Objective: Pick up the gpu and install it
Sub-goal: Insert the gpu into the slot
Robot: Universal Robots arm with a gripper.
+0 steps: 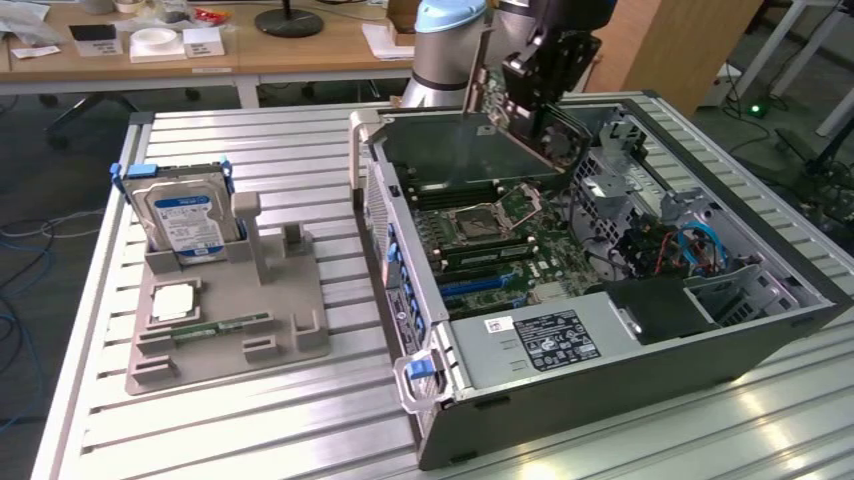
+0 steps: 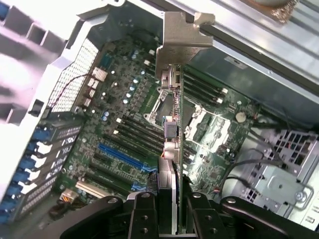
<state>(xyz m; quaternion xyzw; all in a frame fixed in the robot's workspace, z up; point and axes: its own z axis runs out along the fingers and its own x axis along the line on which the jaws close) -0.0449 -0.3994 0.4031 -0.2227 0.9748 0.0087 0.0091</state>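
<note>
We see the black tool [image 2: 172, 213] clamped on the thin, flat gpu [image 2: 175, 119] (silver bracket outermost); beneath it lies the green motherboard [image 2: 119, 99].

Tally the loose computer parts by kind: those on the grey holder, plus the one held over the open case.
Boxy silver hard drive with blue-white label: 1
Narrow green memory stick: 1
Pale square chip: 1
Thin dark expansion card with silver end bracket: 1
Total: 4
</note>
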